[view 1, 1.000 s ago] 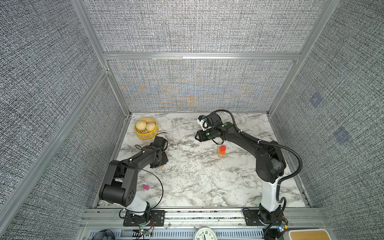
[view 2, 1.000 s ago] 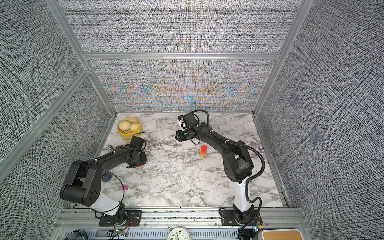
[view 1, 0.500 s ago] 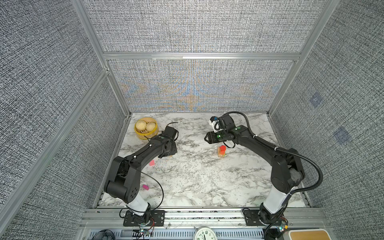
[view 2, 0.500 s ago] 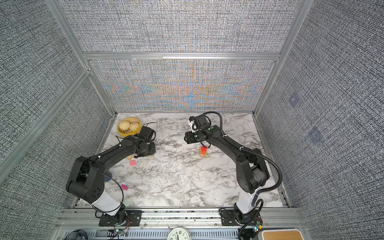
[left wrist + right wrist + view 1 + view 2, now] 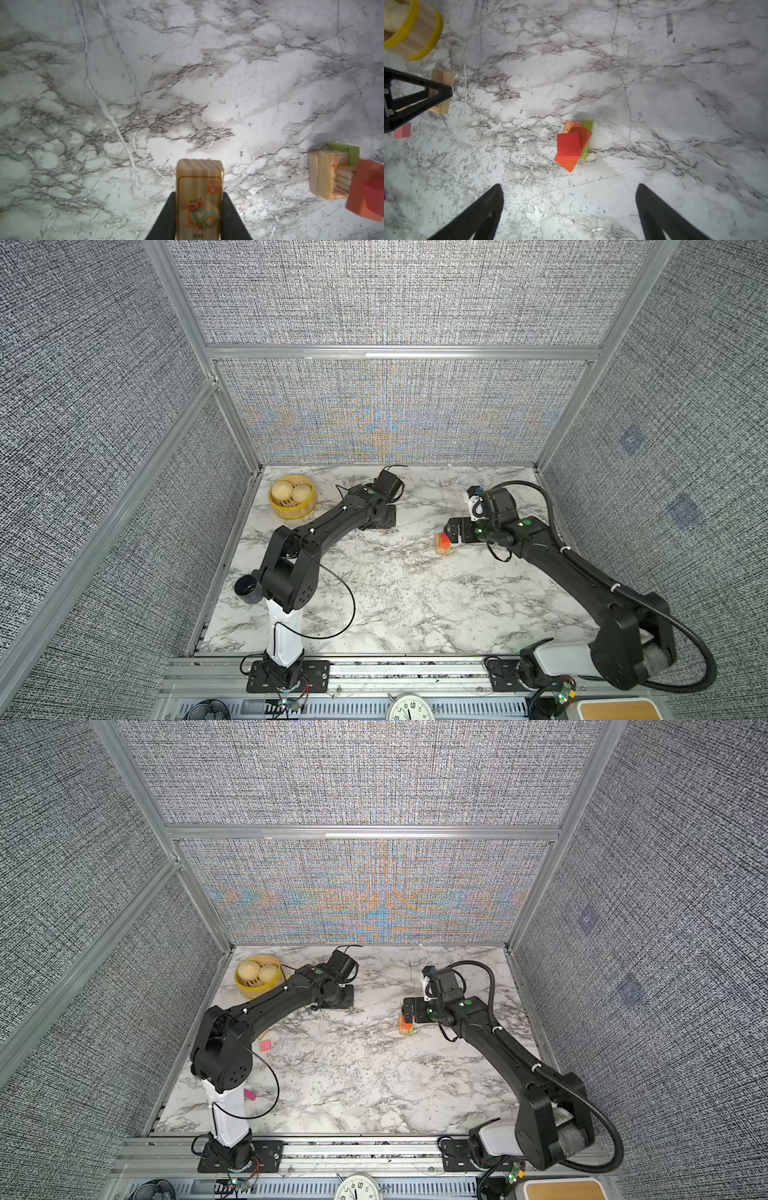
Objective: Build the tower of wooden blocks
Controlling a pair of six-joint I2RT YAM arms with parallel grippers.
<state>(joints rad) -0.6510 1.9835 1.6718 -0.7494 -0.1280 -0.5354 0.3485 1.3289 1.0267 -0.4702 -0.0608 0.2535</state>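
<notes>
Marble table [image 5: 415, 605] bears it all; right gripper [image 5: 569, 187] hangs over the tower [image 5: 573, 143] — mid-table, right of centre — jaws wide & empty, prob. so as not to nudge its skewed red-orange-green stack; left gripper [image 5: 199, 194] pinches a tan dragon block [image 5: 199, 178] endwise, presumably the next piece up; pink block [image 5: 265, 1045] lies loose, well apart.

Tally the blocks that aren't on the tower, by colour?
tan wood block, in the left gripper: 1
pink block, on the table: 1
magenta block, on the table: 1
tan wood block, on the table: 1
Total: 4
</notes>
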